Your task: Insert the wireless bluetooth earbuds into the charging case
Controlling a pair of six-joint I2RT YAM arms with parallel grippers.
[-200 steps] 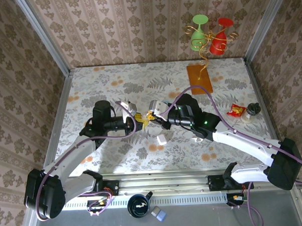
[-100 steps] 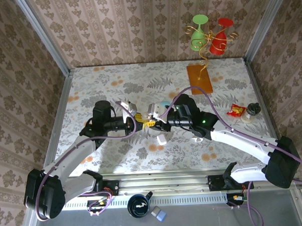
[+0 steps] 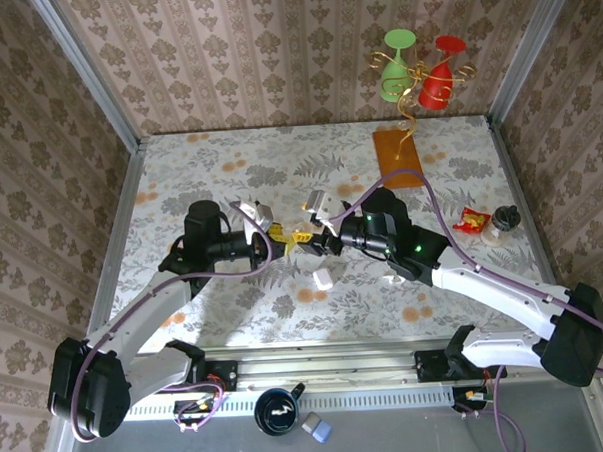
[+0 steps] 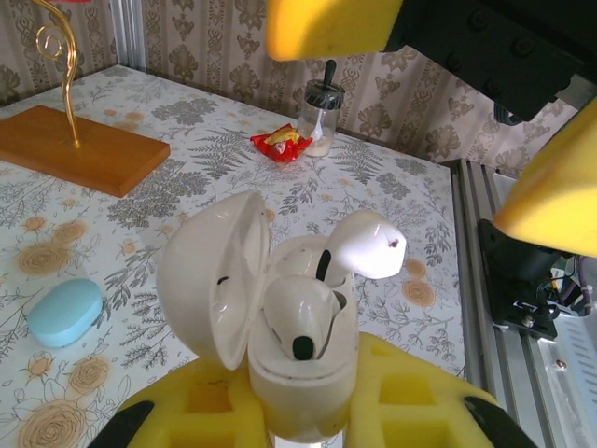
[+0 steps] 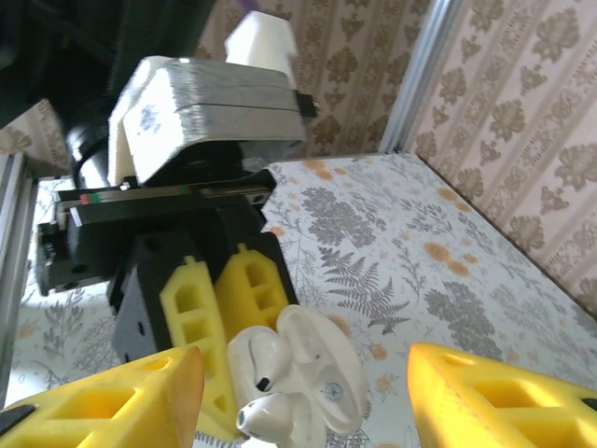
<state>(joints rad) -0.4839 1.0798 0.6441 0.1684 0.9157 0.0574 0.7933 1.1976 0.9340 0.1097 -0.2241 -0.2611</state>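
The floral-patterned tabletop [image 3: 229,159] lies before both arms, which reach toward each other over its middle. Near its far right edge lies a flat orange wooden slab [image 4: 79,149] from which a curled gold wire stand [image 3: 409,111] rises, holding a green plastic goblet [image 3: 395,62] and a red plastic goblet [image 3: 439,75] tipped over. The left tool [image 4: 303,401], with yellow foam-like fingers, is clenched on the lower half of a white oval plastic charging case [image 4: 289,392], holding it above the tabletop with its hinged lid [image 4: 210,289] swung wide to one side. The right tool [image 5: 303,397] hangs just beside the case with its yellow fingers spread apart, released and touching nothing. On the tabletop lie a pale blue oval plastic pebble [image 4: 65,311], a small clear jar with a black stopper [image 4: 319,112], a crumpled red wrapper [image 4: 283,142] just beside that jar, and a small white plastic case [image 3: 323,278] near the tools. Of the white wireless bluetooth earbuds, one earbud [image 4: 297,317] sits down in the near well of the held case, while the second earbud [image 4: 364,245] stands higher in the other well, leaning outward with its rounded head clear of the rim.
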